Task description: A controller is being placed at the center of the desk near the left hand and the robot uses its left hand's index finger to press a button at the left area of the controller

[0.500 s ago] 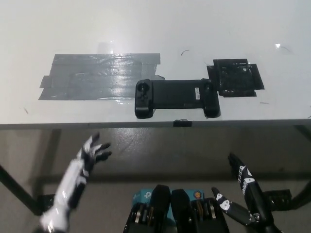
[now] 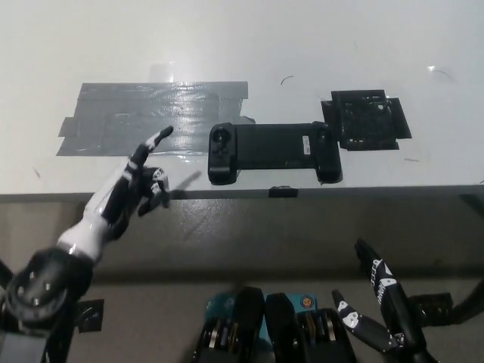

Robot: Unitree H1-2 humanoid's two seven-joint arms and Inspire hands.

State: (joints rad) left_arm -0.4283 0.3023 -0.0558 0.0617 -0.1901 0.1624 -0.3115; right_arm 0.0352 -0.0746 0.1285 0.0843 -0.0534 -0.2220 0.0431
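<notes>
fingers (image 2: pixel 156 138) of our white left hand (image 2: pixel 140 181) are apart and hold nothing: one reaches straight out over the near part of the desk, its tip over the lower right corner of the grey tape patch, and the others curl loosely below it at the desk's front edge. we see this tip short of the long black game controller (image 2: pixel 272 151) and apart from it, to that controller's left. our white forearm runs back from the hand toward the lower left of the head view.

the controller lies flat and lengthwise near the middle of the pale white desk (image 2: pixel 363 45), close to the front edge, with a round stick on its left grip. just behind and to the left of it, the wide patch of shiny grey tape (image 2: pixel 151 117) is stuck flat on the desk top. a square black textured pad (image 2: pixel 365 121) lies flat at the controller's right end, touching or nearly touching its upper right corner.

our black right hand (image 2: pixel 382 306) rests low at the bottom right, below the desk edge, fingers apart and holding nothing.
</notes>
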